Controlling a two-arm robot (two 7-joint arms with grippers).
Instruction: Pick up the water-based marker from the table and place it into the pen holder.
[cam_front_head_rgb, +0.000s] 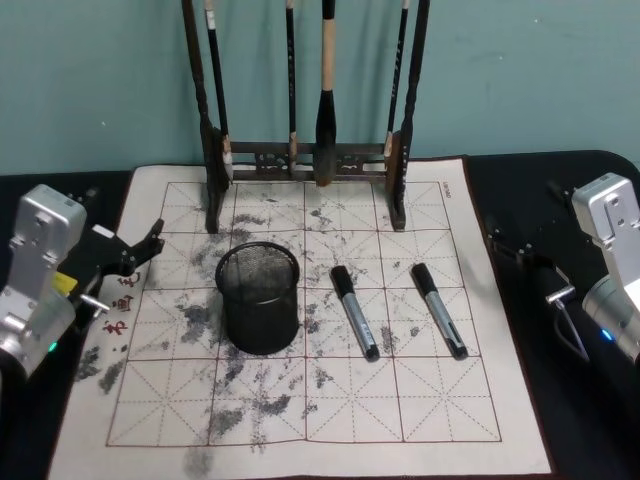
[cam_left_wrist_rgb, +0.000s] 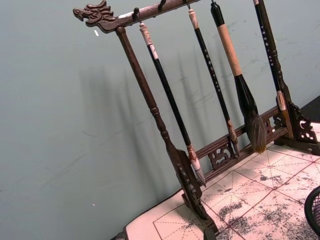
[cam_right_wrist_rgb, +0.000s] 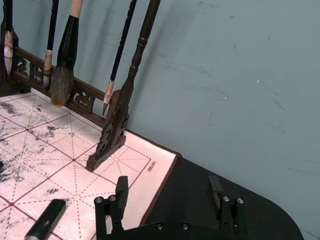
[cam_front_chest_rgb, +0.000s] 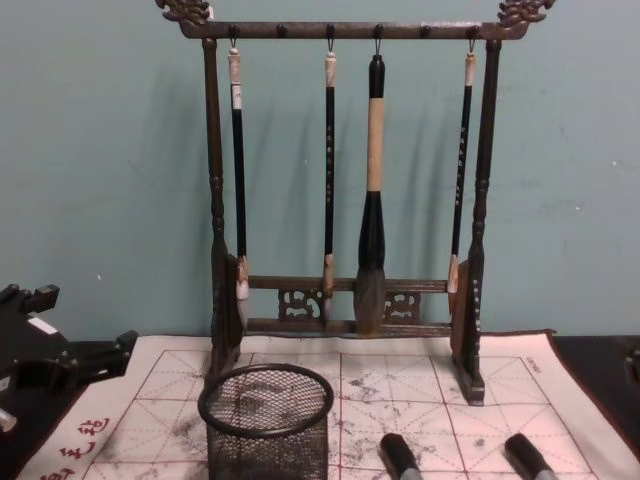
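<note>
A marker (cam_front_head_rgb: 354, 311) lies flat on the table's (cam_front_head_rgb: 540, 190) calligraphy mat (cam_front_head_rgb: 300, 410), just right of the upright pen holder (cam_front_head_rgb: 258, 298), with a second marker (cam_front_head_rgb: 439, 309) beside it. The left gripper (cam_front_head_rgb: 140, 250) and the right gripper (cam_right_wrist_rgb: 168, 186) flank the mat, fingers spread, empty.

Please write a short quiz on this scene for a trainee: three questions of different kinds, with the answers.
1. Fill in: the two markers lie to the robot's ___ of the pen holder.
2. True or false: one marker already stands inside the pen holder.
3. How many brushes hang on the rack? A) two B) four C) six
Key: 1 right; 2 false; 3 B.
</note>
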